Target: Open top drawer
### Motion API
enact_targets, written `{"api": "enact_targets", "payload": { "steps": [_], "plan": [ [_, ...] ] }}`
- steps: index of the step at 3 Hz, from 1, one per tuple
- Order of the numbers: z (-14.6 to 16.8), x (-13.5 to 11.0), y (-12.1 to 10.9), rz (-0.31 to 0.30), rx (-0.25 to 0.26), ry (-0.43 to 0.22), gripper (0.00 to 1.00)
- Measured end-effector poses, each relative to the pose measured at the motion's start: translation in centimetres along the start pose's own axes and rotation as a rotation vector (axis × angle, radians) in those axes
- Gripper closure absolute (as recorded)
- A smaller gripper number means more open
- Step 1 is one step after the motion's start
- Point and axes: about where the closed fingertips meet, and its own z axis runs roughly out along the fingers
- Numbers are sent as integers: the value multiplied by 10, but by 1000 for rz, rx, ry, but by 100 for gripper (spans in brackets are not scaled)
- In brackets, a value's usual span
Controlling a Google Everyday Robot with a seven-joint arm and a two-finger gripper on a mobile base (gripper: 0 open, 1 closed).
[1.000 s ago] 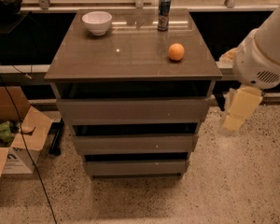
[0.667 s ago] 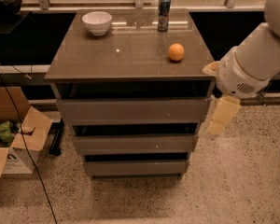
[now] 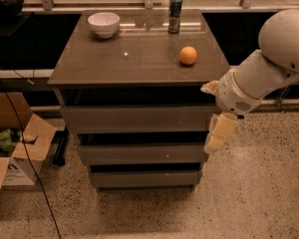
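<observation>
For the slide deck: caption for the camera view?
End effector hangs at the right end of the top drawer; bowl, can and orange sit on the cabinet top.

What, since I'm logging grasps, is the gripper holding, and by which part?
Nothing that shows. The gripper hangs by the right end of the top drawer, with no object in it; whether it touches the front cannot be told.
</observation>
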Motion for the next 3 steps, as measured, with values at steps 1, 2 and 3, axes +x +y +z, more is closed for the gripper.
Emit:
{"api": "enact_targets", "payload": {
  "steps": [1,2,3],
  "plan": [
    [23,-10,-3,-29,20,3,0],
    [61,-11,-17,-45,47,-1,0],
    [94,-1,-31,-35,60,-16,0]
  ]
}}
